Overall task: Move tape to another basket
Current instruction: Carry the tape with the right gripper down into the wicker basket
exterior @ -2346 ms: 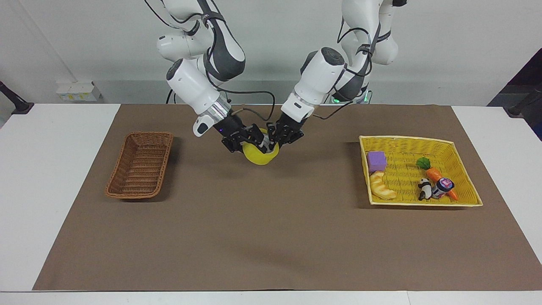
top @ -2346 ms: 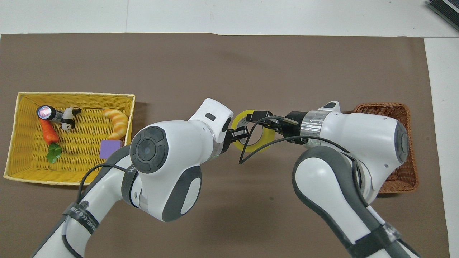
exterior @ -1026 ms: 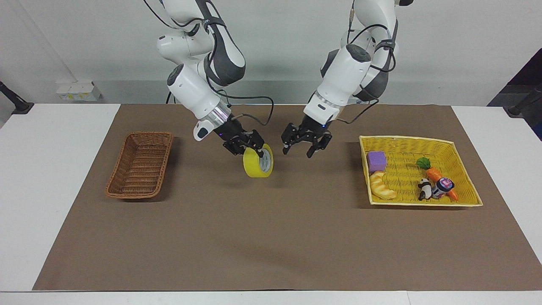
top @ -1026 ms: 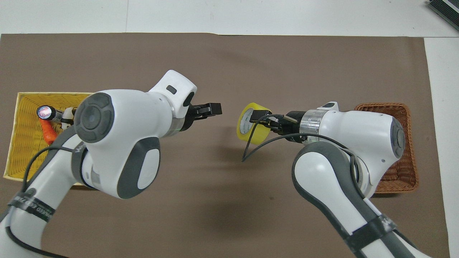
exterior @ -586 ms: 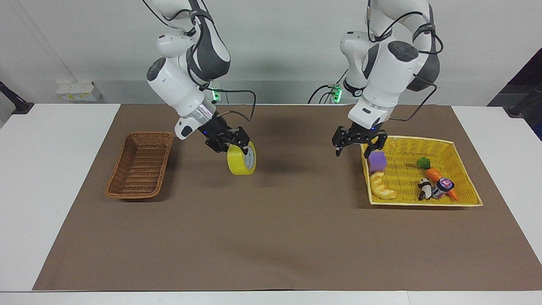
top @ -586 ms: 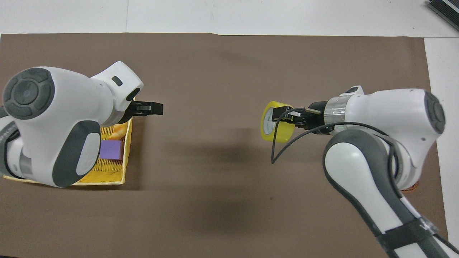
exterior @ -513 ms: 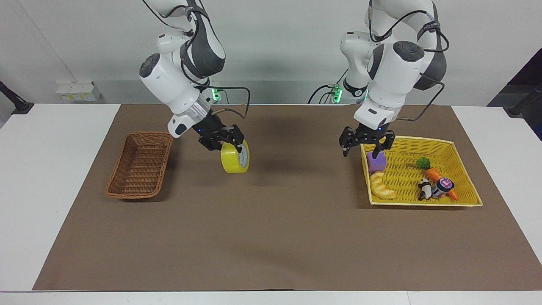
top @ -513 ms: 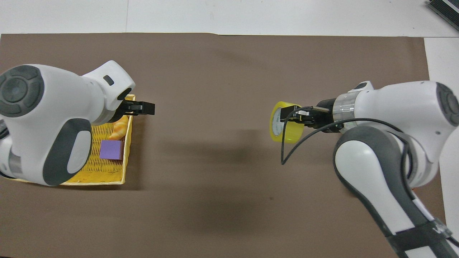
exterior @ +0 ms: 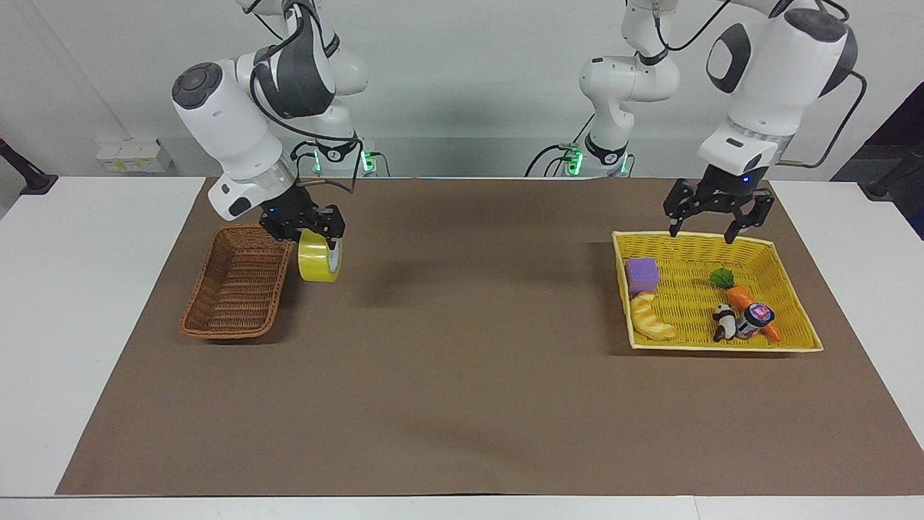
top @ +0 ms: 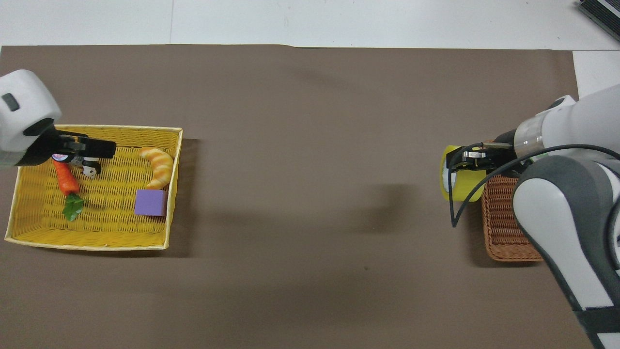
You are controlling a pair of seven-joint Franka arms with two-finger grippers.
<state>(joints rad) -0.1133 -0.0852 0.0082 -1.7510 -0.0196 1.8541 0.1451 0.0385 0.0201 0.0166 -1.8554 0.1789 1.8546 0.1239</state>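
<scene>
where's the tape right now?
The tape hangs in the right gripper, up in the air beside the wicker basket at the right arm's end of the table, not yet over it.

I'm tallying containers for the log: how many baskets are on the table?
2: the brown wicker basket at the right arm's end, and the yellow mesh basket holding toys at the left arm's end. None looks hidden.

light: bright, even | shadows: soft | focus: sharp
</scene>
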